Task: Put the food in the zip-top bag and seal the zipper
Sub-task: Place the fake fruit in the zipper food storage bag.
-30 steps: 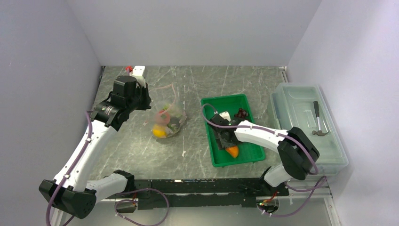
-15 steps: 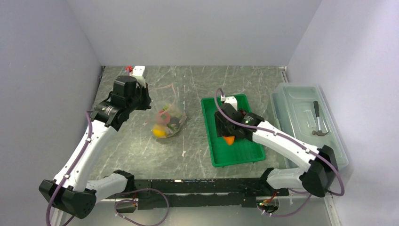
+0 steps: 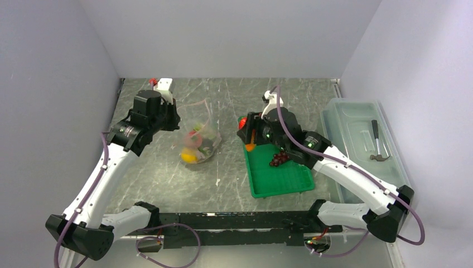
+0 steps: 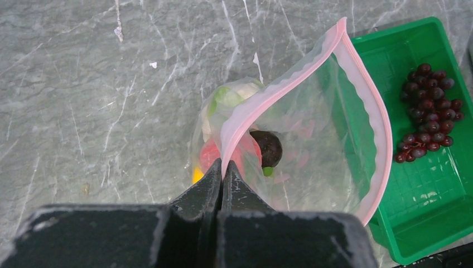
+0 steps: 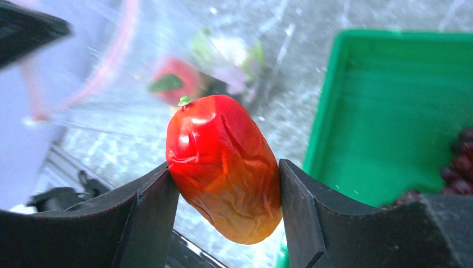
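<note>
Two wrist views show us grips: right gripper (image 5: 224,187) clamps red-orange fruit (image 5: 223,162), left gripper (image 4: 221,180) pinches the zipper (image 4: 384,139), bag (image 4: 329,134) gaping; only top view places fruit above green tray's (image 3: 281,180) far-left corner.

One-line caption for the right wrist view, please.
Right hand grips the red-orange oblong fruit, with the clear zip-top bag blurred behind it and the green tray alongside.

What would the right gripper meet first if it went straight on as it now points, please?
Most likely the zip-top bag, though depth is unclear; the right gripper may reach the table first.
</note>
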